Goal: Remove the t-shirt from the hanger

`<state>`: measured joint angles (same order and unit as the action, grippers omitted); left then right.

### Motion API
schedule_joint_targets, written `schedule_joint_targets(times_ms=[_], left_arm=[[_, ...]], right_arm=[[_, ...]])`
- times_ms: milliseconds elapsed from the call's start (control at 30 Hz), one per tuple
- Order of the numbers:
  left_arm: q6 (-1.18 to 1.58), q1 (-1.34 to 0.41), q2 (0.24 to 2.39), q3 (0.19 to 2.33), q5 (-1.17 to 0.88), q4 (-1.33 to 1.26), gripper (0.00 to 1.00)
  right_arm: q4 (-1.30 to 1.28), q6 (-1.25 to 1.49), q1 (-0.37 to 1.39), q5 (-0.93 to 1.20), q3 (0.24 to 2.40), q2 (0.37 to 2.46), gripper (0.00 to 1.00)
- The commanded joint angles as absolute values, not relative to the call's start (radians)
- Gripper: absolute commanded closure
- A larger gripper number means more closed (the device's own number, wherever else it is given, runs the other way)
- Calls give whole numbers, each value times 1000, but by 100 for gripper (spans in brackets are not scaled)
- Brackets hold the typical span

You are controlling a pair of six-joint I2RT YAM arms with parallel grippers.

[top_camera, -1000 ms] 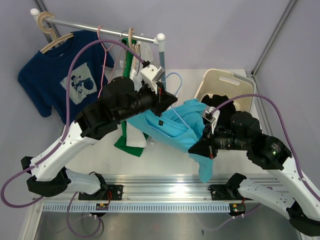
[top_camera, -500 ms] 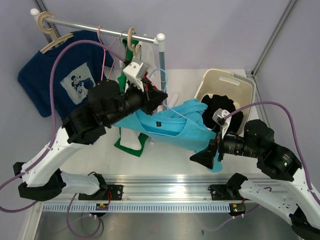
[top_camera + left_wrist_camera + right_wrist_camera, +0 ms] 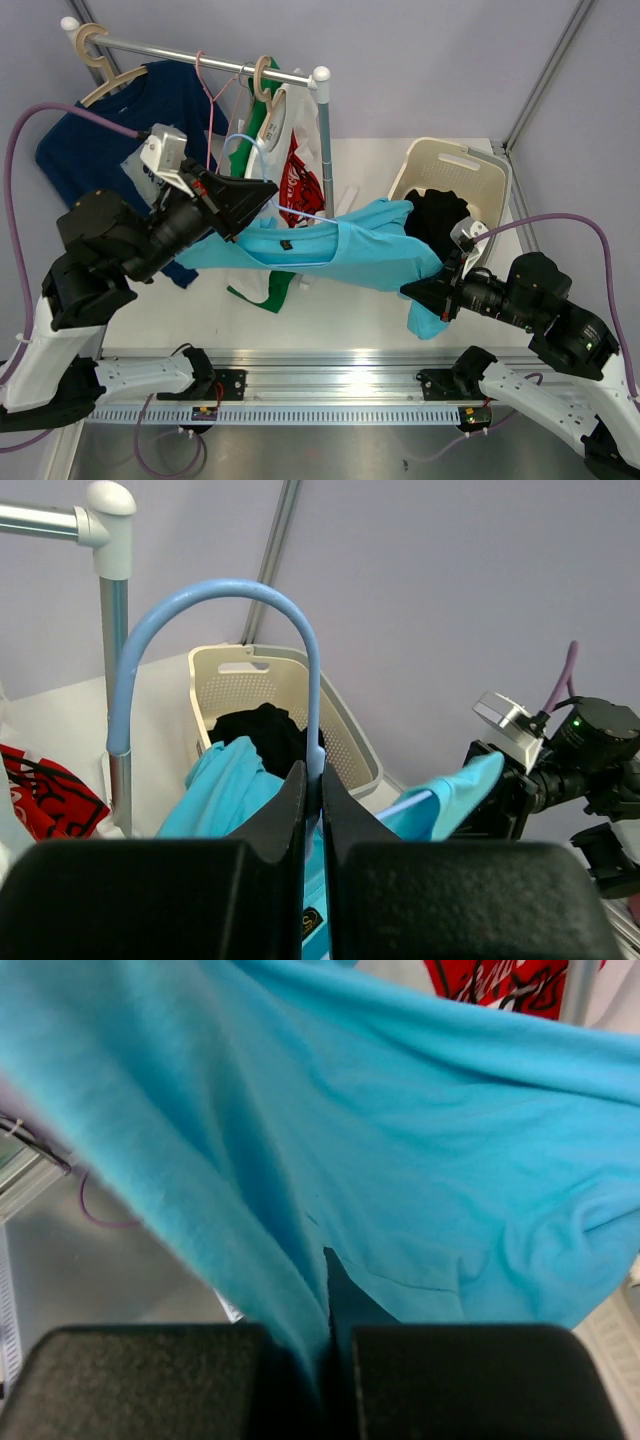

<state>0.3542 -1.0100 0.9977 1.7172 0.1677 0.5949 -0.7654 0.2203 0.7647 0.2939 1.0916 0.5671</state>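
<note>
Over the last second the left gripper (image 3: 266,191) has swung leftward toward the rail, carrying the light-blue plastic hanger (image 3: 238,150), while the right gripper (image 3: 407,290) has drawn back to the right. The turquoise cotton t-shirt (image 3: 350,245) now hangs stretched in the air between them, above the table and in front of the rail. The left wrist view shows the left jaws closed tight on the hanger's neck below the hook. The right wrist view shows the right jaws pinched on a fold of the turquoise fabric. Part of the hanger's frame shows inside the collar opening, so I judge the shirt not yet free. The chrome clothes rail (image 3: 322,130), a red-and-white printed garment (image 3: 298,180) and a navy t-shirt (image 3: 80,150) crowd the left gripper's side and could snag. A cream perforated laundry basket (image 3: 455,160) stands to the right, holding a black garment (image 3: 440,215).
</note>
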Motion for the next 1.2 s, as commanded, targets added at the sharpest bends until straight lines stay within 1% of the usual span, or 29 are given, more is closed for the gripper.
schedule_joint_targets(times_ms=[0, 200, 300, 400, 500, 667, 833, 967, 1167], left_arm=[[393, -1014, 939, 1709, 166, 512, 100], [362, -1014, 851, 1677, 201, 514, 100], [354, -1014, 802, 1657, 273, 523, 100], [360, -1012, 749, 1622, 354, 526, 100], [359, -1014, 720, 1599, 377, 526, 100], [338, -1014, 689, 1589, 313, 571, 100], [307, -1014, 661, 1553, 236, 604, 100], [290, -1014, 608, 1537, 245, 606, 100], [270, -1014, 595, 1574, 202, 632, 100]], right_arm=[[-715, 250, 764, 218, 1140, 558, 100], [-667, 256, 765, 166, 1154, 583, 100], [-637, 270, 764, 152, 1132, 588, 100], [-568, 290, 764, 195, 1091, 574, 100], [-560, 302, 764, 175, 1083, 584, 100], [-532, 325, 764, 158, 1098, 607, 100], [-557, 328, 764, 138, 1219, 653, 100], [-586, 327, 764, 54, 1278, 689, 100], [-624, 327, 764, -27, 1324, 767, 100]])
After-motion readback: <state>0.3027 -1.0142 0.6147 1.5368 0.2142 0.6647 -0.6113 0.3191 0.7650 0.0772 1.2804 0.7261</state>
